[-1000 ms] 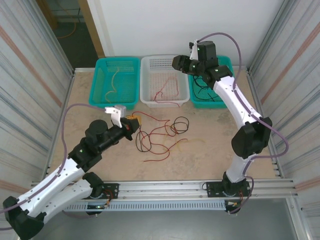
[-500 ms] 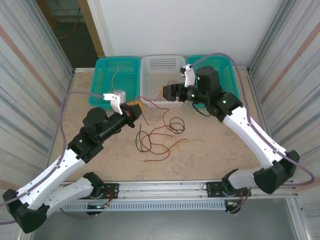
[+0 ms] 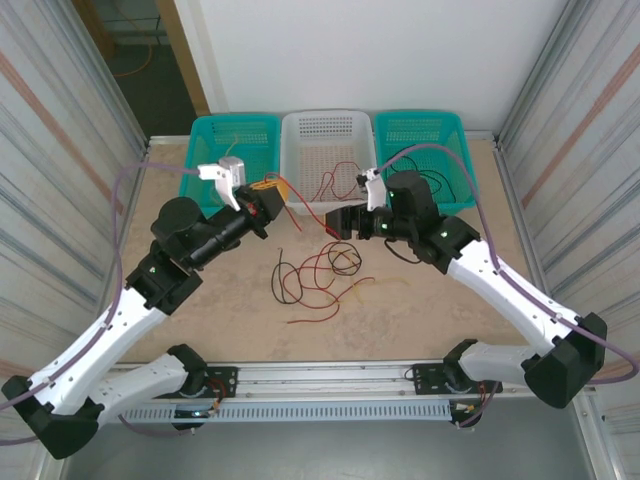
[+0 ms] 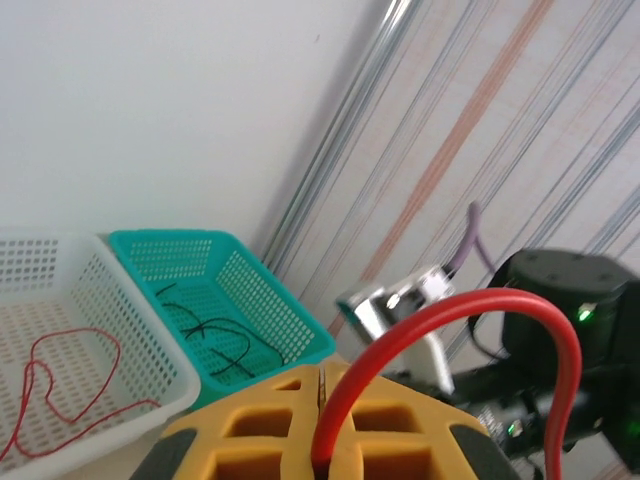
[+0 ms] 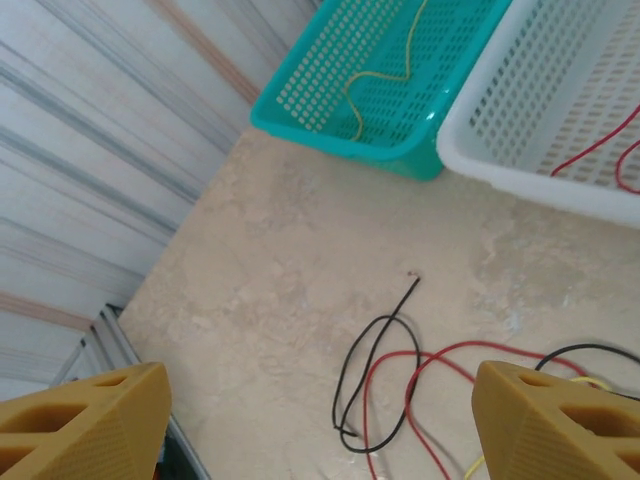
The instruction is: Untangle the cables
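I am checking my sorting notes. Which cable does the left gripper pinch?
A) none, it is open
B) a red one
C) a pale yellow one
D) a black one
B: in the left wrist view, a red cable arches up out of the shut left gripper.

Left pincer (image 3: 268,192) has risen with the red cable (image 3: 303,211); right pincer (image 3: 333,222) swung down over the tangle (image 3: 318,264), jaws wider

thin red, black and pale yellow cables (image 3: 318,274) lie loosely tangled together, one red strand (image 4: 500,296) arching upward.
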